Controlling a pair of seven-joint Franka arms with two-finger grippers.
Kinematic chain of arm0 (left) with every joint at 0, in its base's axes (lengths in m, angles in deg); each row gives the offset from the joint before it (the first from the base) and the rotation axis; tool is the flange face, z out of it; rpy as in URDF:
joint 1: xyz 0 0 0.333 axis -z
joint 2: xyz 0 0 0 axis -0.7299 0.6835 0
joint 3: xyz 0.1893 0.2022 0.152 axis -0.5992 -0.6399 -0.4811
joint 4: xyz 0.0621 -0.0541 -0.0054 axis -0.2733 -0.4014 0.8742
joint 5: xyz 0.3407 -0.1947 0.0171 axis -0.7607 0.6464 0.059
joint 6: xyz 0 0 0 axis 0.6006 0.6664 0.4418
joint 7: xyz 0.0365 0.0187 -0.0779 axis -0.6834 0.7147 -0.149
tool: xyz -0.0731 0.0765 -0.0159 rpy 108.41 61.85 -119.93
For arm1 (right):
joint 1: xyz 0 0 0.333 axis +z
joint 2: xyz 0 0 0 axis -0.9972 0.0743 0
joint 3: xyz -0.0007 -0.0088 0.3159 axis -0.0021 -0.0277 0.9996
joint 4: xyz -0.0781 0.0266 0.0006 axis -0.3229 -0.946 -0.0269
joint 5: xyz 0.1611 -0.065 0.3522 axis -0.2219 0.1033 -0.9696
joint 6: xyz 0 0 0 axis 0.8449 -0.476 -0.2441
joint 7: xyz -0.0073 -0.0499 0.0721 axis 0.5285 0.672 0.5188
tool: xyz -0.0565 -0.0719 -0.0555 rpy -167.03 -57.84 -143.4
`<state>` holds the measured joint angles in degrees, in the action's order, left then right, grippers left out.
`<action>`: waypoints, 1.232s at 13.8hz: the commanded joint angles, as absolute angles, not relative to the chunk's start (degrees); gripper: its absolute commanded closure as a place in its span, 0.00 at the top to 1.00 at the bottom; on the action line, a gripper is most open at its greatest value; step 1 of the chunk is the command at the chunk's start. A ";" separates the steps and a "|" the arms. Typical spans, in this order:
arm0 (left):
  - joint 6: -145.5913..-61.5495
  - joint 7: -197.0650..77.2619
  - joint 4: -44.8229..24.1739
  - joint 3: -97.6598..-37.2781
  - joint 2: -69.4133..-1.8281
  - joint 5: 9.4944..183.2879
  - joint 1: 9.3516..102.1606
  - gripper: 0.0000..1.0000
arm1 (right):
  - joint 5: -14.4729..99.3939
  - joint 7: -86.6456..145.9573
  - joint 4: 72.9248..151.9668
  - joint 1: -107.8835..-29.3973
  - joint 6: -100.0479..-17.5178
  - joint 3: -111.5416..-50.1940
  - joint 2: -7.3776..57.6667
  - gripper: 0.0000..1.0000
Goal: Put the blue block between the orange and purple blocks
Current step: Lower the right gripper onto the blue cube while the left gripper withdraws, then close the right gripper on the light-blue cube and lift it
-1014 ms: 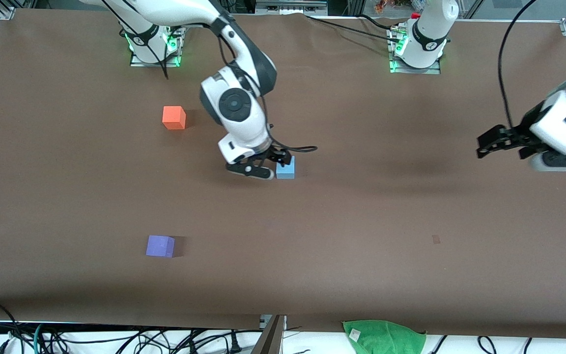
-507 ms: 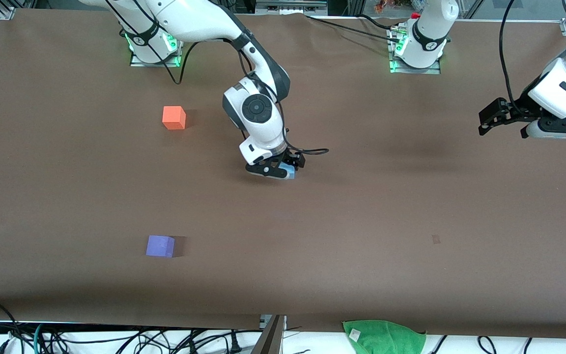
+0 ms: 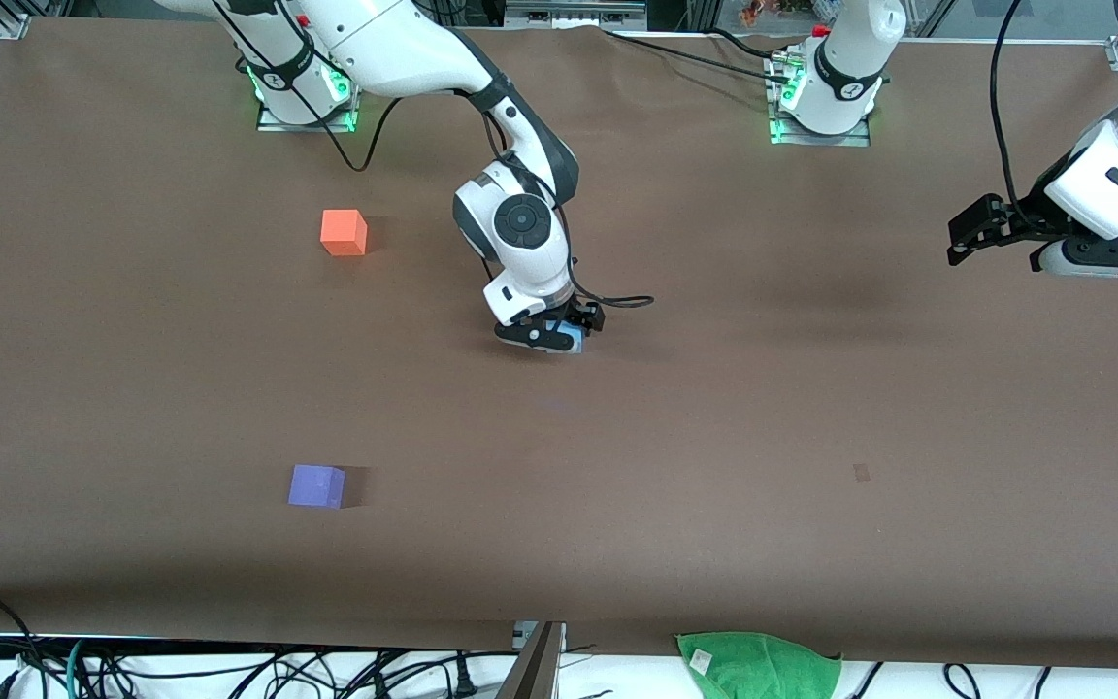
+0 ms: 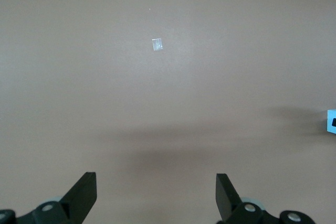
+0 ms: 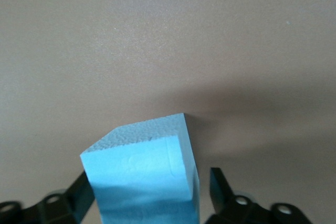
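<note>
The light blue block (image 3: 574,340) sits on the brown table near its middle, mostly hidden under my right gripper (image 3: 551,336). In the right wrist view the blue block (image 5: 143,177) stands between the open fingers of my right gripper (image 5: 148,195), with a gap on one side. The orange block (image 3: 343,233) lies toward the right arm's end, nearer the robots. The purple block (image 3: 316,485) lies nearer the front camera. My left gripper (image 3: 969,239) waits open and empty above the left arm's end; its wrist view (image 4: 156,195) shows bare table and an edge of the blue block (image 4: 332,122).
A green cloth (image 3: 759,664) lies off the table's front edge, with cables along that edge. A small pale mark (image 3: 861,472) is on the table toward the left arm's end; it also shows in the left wrist view (image 4: 157,44).
My right gripper has moved sideways over the blue block and come down around it. My left gripper has drawn back a little.
</note>
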<state>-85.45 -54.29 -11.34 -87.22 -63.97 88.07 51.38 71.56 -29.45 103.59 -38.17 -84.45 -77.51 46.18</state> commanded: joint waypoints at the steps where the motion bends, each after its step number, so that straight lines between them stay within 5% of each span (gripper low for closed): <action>1: -84.84 -54.07 -10.98 -87.99 -63.97 87.13 52.24 1.00 | 72.54 -30.84 103.16 -37.49 -84.93 -78.32 46.07 0.55; 4: -84.84 -54.07 -10.98 -87.99 -63.97 87.22 52.24 1.00 | 72.63 -30.14 103.07 -38.10 -84.84 -78.58 45.80 0.31; 7: -84.84 -54.76 -10.98 -88.08 -63.97 87.40 52.24 1.00 | 72.98 -25.40 103.33 -38.63 -83.53 -81.47 44.32 0.31; 12: -84.67 -54.86 -10.98 -88.08 -63.97 87.40 52.16 1.00 | 72.45 -7.32 105.61 -39.42 -68.78 -90.16 38.70 0.31; 17: -84.67 -54.94 -10.98 -88.08 -63.97 87.40 51.98 1.00 | 71.92 11.24 128.15 -41.62 -73.56 -97.73 26.14 0.32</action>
